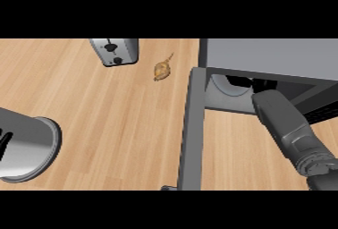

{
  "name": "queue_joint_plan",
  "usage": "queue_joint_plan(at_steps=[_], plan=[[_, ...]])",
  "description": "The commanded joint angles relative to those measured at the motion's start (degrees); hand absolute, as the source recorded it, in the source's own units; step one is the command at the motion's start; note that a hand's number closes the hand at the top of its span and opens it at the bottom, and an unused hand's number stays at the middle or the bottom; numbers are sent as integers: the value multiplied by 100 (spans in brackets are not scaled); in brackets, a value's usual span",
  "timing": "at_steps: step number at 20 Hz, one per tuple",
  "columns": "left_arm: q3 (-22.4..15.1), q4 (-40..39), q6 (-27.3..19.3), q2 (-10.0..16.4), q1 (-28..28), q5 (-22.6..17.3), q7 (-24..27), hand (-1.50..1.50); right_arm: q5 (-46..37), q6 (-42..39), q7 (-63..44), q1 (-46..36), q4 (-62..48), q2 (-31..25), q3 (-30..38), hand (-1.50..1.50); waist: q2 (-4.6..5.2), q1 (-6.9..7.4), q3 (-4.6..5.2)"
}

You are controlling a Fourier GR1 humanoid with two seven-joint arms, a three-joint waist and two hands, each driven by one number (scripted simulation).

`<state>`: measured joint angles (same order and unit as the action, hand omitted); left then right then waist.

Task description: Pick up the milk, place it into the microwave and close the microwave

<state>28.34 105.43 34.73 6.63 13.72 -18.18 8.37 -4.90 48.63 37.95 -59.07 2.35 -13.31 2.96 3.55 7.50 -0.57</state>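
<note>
The grey microwave (277, 56) stands at the upper right with its door (192, 134) swung open toward me. My right forearm (290, 129) reaches into the cavity, and only a dark bit of the right hand (262, 83) shows under the microwave's top edge. No milk is visible; the forearm and the microwave's top hide much of the cavity. A grey round turntable (231, 87) shows inside, left of the arm. My left hand (4, 144) rests at the view's left edge, its fingers straight.
A large grey metal cylinder (30, 147) lies on the wooden counter (112, 116) at the left. A silver toaster (116, 50) stands at the back. A small brown pastry-like item (162, 69) lies near the microwave's left corner.
</note>
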Motion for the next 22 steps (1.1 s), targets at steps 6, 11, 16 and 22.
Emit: queue_joint_plan(at_steps=[6, 11, 16, 22], plan=[[-47, -295, -83, 17, -292, 198, 107, -150, -166, 414, 82, -29, 69, 260, -126, -150, 23, 0, 31], [-24, -322, -16, 80, -273, 112, 58, -150, -164, 252, 70, 20, 82, 341, -110, -150, 21, 38, 23], [33, -538, -1, 88, -311, 153, 189, -150, -215, 128, 87, 30, 96, 367, -144, -150, -53, -111, 34], [7, -670, 57, 61, -287, 320, 394, -150, -222, -71, -145, -244, 64, 388, -131, -150, -88, -139, 40]])
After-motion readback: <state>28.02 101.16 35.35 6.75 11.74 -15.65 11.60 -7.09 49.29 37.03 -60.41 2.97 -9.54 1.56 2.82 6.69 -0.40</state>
